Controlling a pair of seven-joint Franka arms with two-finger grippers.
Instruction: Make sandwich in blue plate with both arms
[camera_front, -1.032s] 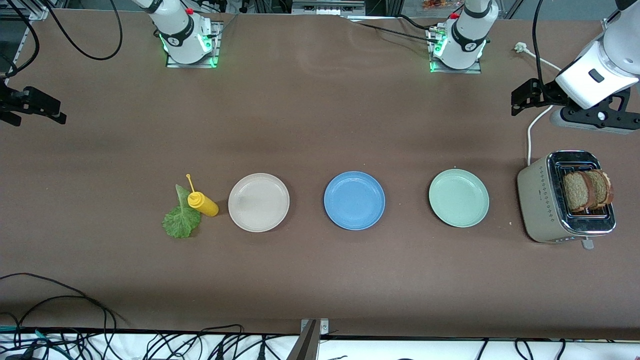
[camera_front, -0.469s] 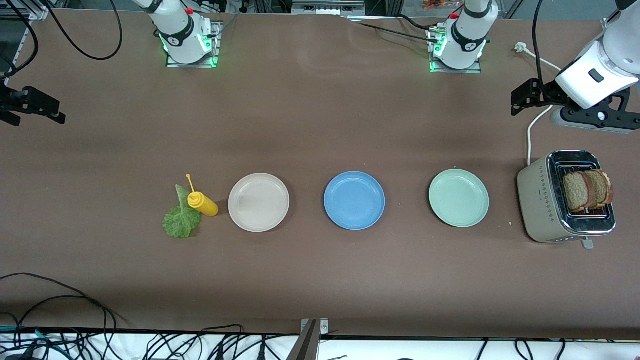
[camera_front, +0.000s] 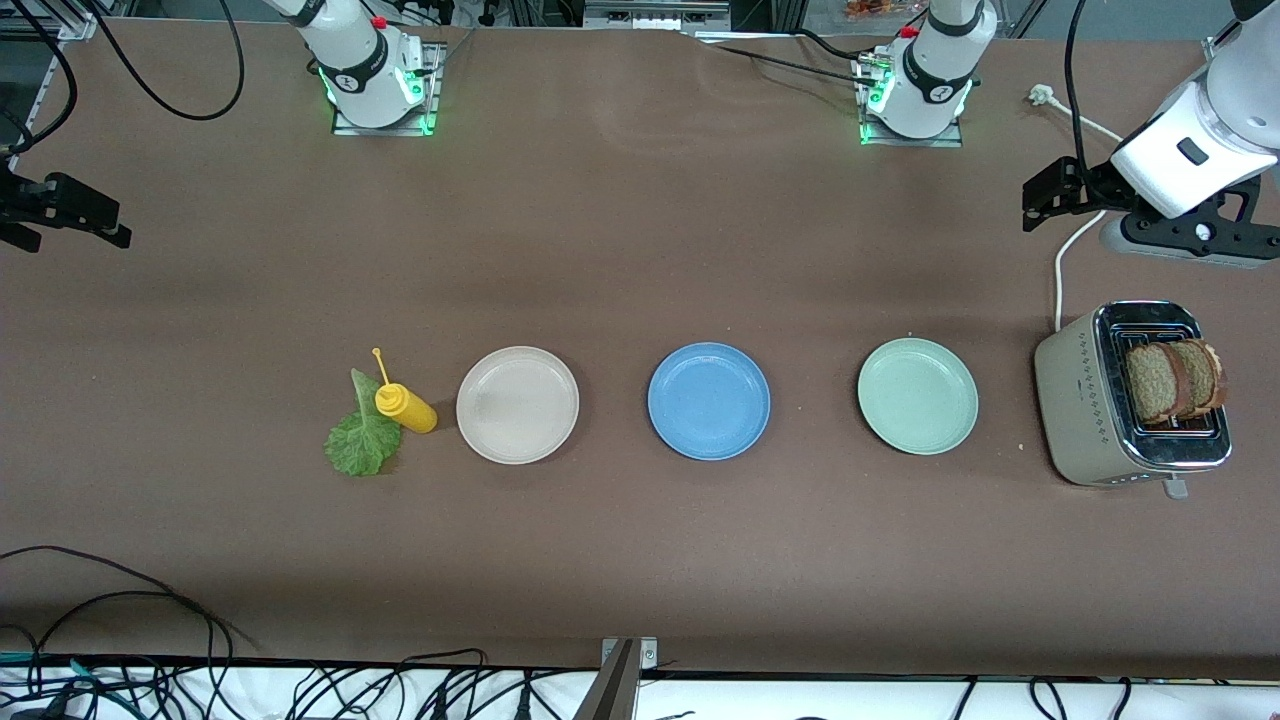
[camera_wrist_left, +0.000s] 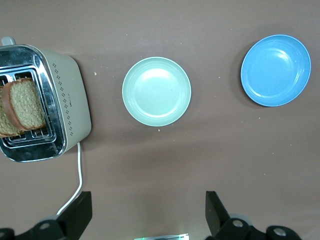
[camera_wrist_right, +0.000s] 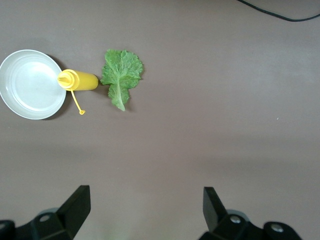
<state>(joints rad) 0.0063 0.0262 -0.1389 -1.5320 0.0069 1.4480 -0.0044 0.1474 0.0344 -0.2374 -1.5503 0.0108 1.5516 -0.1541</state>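
Two bread slices (camera_front: 1172, 381) stand upright in the toaster (camera_front: 1090, 410); both pincers (camera_wrist_left: 145, 210) (camera_wrist_right: 145, 207) gape wide, empty.

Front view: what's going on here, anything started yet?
Nothing handled yet. The left gripper hangs open over bare table by the toaster, which holds both bread slices. The right gripper waits open at its end. The lettuce leaf lies beside the yellow squeeze bottle. The blue plate is empty.
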